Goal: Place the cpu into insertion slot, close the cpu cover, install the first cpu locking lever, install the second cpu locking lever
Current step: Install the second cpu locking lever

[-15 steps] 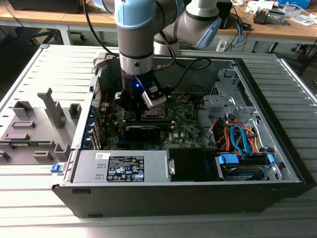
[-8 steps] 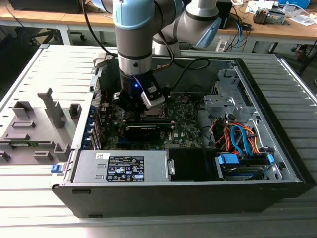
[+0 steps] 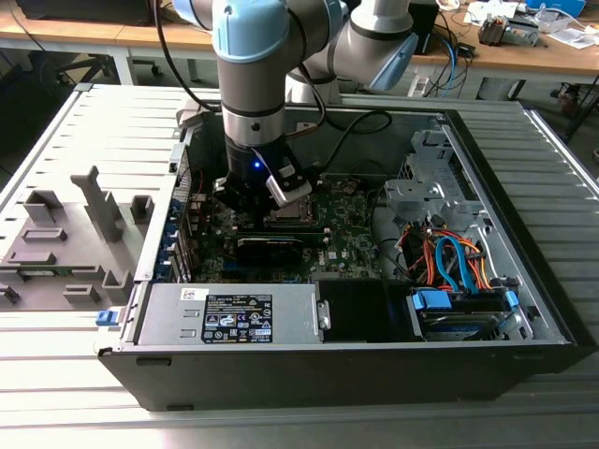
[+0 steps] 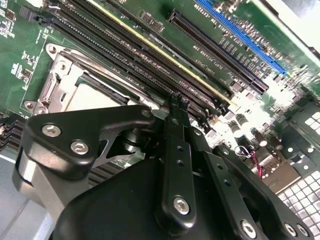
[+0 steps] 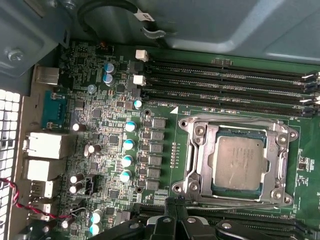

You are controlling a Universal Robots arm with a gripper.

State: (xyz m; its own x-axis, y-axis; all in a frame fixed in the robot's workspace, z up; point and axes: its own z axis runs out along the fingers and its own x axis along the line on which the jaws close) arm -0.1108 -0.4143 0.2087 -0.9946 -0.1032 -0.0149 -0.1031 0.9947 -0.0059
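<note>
We see the cpu [image 5: 238, 165] seated in its socket on the green board [image 5: 115, 150], with the cover [image 5: 197, 157] framing it, apparently shut down. The gripper [image 4: 176, 102] hangs just beside the socket, fingers pressed together on nothing, over the memory slots [image 4: 150, 55].

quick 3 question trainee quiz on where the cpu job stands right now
1. True or false: the cpu lies in its socket.
2. The cpu cover is: A) down around the chip, B) standing upright, C) lying outside the case.
3. Fill in: in the first wrist view the gripper sits at the socket's edge, over a bank of black memory ____.

Key: 1 true. 2 A. 3 slots.
</note>
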